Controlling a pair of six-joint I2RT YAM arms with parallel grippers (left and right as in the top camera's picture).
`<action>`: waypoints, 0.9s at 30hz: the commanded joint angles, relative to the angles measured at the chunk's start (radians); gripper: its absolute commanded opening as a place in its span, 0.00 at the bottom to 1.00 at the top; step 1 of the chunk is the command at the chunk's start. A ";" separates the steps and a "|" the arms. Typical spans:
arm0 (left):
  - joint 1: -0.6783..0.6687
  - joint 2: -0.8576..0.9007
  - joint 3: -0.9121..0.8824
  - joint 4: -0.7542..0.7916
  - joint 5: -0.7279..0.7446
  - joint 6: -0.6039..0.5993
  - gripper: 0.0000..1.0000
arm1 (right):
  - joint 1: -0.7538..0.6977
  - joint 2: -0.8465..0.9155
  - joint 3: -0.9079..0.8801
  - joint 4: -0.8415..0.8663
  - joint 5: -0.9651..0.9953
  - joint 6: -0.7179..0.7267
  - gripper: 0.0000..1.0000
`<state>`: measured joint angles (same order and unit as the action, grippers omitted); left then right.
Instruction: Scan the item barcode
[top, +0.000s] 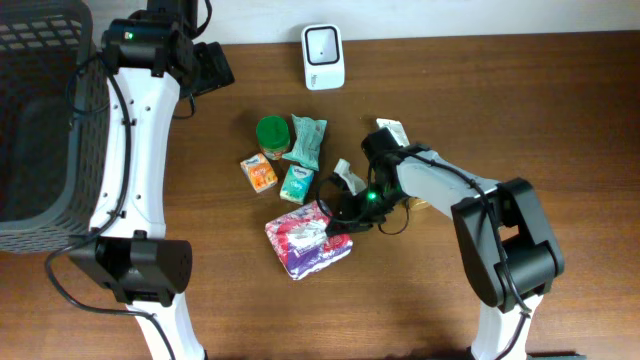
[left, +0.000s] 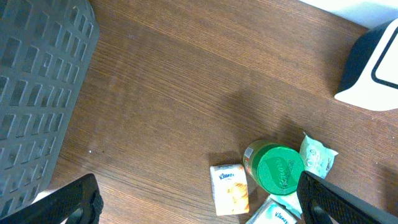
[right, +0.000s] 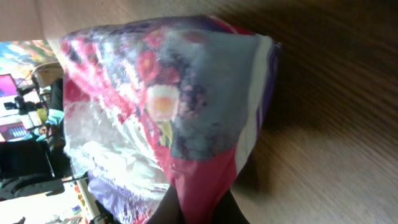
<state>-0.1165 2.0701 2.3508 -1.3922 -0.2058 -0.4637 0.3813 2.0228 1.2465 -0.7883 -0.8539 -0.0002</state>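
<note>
Wood bench (top: 520, 90), scanner (top: 323, 55) at far edge. Right tool (top: 340, 222) pinched shut on floral packet (top: 305, 242), mid-bench beside other small packs (top: 285, 165). Left tool (top: 208, 66) gaping, holding nothing, near grey basket (top: 40, 120).

A floral packet (right: 168, 106) (glossy plastic in pink, purple and white) fills most of the frame. The brown wooden counter (right: 336, 124) shows behind it along the top and right side. At the bottom edge, the right end effector (right: 198, 211) has its dark fingers (right: 163, 213) pinched together on the packet's pink lower corner. A blurred room lies past the counter's left edge.
</note>
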 joint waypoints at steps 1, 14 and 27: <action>0.000 0.006 -0.002 -0.001 0.000 0.010 0.99 | 0.003 -0.049 0.195 -0.113 0.220 0.085 0.04; 0.000 0.006 -0.002 -0.001 0.000 0.010 0.99 | 0.084 -0.034 0.623 -0.594 1.383 0.292 0.04; 0.000 0.006 -0.002 -0.001 0.000 0.010 0.99 | 0.393 -0.002 0.394 -0.347 1.210 0.357 0.28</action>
<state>-0.1165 2.0701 2.3508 -1.3918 -0.2054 -0.4637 0.7235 2.0262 1.6329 -1.1561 0.5179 0.3389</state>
